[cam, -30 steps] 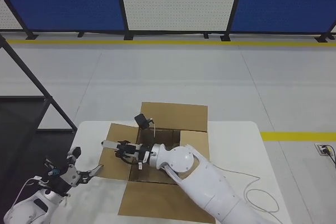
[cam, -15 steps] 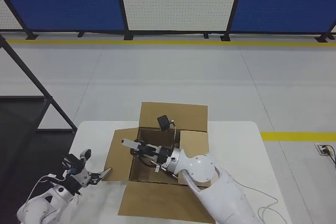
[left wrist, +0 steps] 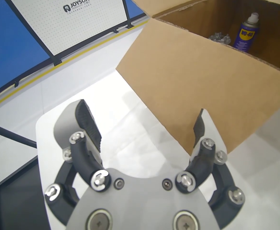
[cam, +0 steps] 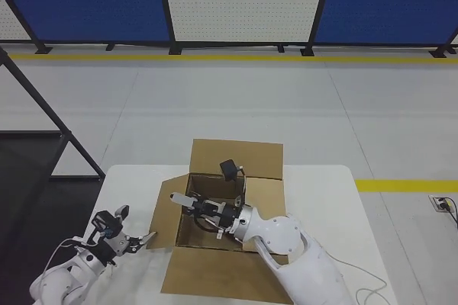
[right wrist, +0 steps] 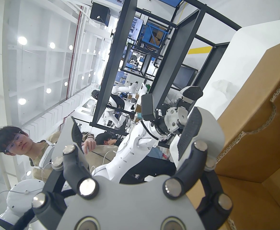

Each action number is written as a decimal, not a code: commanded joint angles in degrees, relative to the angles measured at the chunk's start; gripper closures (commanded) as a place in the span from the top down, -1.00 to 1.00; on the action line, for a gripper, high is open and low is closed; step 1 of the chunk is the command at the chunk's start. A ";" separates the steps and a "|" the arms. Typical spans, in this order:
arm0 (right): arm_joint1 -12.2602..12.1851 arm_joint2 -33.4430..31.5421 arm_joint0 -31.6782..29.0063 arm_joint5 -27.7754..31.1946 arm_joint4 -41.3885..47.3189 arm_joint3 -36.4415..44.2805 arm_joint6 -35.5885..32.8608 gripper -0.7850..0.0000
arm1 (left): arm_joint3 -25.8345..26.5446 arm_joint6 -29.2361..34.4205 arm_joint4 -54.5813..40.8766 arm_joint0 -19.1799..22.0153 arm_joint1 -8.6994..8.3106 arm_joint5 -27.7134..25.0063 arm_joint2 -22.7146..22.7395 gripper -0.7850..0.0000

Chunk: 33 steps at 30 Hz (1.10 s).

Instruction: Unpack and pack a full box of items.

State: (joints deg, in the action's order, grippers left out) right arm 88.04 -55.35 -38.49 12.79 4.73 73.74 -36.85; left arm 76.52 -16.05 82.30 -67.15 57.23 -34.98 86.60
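While left tool point(left wrist: 142, 113) and right tool point(right wrist: 132, 118) gape wide and empty, box point(cam: 237, 158) holds items.
Reaching in could snag a flap point(left wrist: 190, 72) and drag the box.

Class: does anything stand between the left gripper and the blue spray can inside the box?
Yes. The near cardboard flap rises between the open left gripper and the spray can, which stands upright inside the box.

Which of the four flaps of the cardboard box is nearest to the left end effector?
The side flap sloping out toward the open left end effector, just ahead of it. The far flap, the near flap and the opposite flap lie farther away.
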 commanded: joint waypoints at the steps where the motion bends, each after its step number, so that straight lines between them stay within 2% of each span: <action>1: 0.00 -0.04 -0.03 0.01 -0.12 0.07 0.03 1.00 | 0.02 -0.16 0.46 0.15 -0.03 0.44 -0.03 1.00; 18: 0.07 -0.41 0.14 -0.20 0.29 -0.61 -0.61 1.00 | 1.30 -2.04 -1.54 -0.58 -0.53 1.46 3.17 1.00; 33: 0.56 0.84 1.85 -2.07 1.08 -2.46 -2.47 1.00 | 7.86 -2.97 -7.03 -3.53 -1.00 0.15 7.50 1.00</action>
State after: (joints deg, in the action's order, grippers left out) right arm 88.49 -54.84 -36.97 11.32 5.67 71.70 -39.00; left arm 84.06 -18.79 76.07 -70.44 56.24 -34.72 93.77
